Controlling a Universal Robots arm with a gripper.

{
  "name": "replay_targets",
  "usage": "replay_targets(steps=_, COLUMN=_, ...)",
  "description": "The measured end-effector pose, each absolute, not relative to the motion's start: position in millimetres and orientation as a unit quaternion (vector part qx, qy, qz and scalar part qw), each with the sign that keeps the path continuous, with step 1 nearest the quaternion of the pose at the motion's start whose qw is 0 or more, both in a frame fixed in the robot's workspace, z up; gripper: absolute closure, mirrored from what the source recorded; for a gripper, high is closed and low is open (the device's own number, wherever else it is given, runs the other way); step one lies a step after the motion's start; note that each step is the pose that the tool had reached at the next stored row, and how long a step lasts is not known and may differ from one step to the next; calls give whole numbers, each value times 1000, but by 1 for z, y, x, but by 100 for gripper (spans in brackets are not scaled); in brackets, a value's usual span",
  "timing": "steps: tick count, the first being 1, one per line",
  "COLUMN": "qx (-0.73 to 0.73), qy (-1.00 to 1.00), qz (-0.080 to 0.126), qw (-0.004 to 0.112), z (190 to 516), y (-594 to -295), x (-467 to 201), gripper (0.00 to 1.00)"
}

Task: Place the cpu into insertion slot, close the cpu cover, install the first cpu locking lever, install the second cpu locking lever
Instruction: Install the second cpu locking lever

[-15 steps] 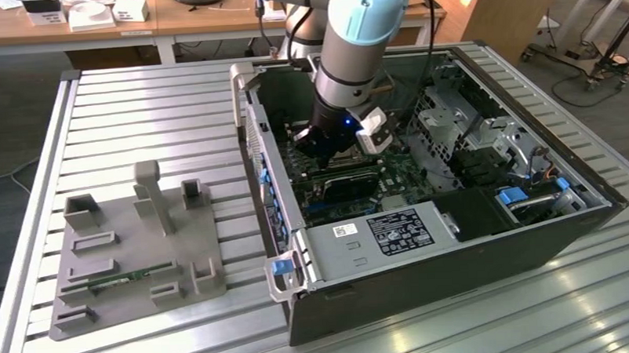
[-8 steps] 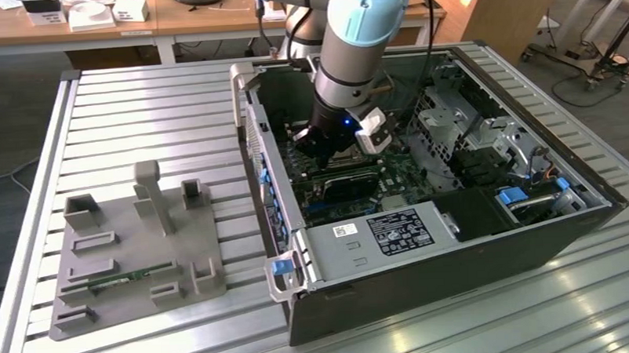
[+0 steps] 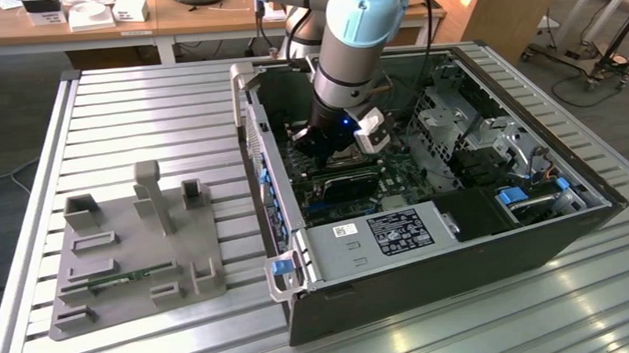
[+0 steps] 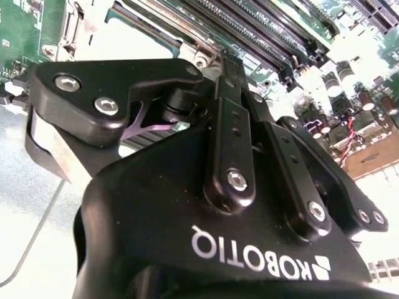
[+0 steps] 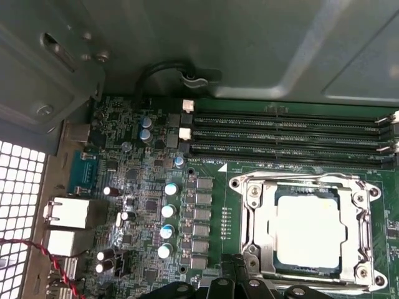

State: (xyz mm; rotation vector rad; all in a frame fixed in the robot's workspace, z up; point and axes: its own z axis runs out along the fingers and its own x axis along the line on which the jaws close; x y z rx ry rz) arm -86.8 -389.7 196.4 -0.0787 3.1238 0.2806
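While the arm (image 3: 353, 57) reaches down into the open computer case (image 3: 547, 239), the gripper (image 3: 329, 144) sits low over the green board (image 5: 143, 205), close to the slot (image 5: 305, 230). In the first wrist view the cpu (image 5: 310, 229) already lies flat in the slot, its pale metal top showing through the window of the cover (image 5: 255, 215), which looks folded down around it. Whether either locking lever is latched I cannot tell; thin bars run along the frame's edges, but their hooks are not clear. In the second wrist view the fingers (image 4: 234, 134) seem drawn close together with nothing visible between them, though their tips are hidden, so I cannot say for sure.

By my judgement, the cpu is light, stiff and fragile, best handled by its edges and never pressed onto the pins. The cover is thin springy sheet metal, and the levers are stiff wire needing a firm push near their free ends.

On the desk (image 3: 134, 112) beside the case stands a grey fixture (image 3: 139, 253).
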Motion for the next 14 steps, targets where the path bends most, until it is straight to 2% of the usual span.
replay_targets(steps=9, qx=-26, qy=996, qz=89, qw=2, z=192, y=-388, x=-87, gripper=90)
replay_targets(steps=14, qx=-26, qy=997, qz=68, qw=1, z=192, y=-387, x=-87, gripper=90)
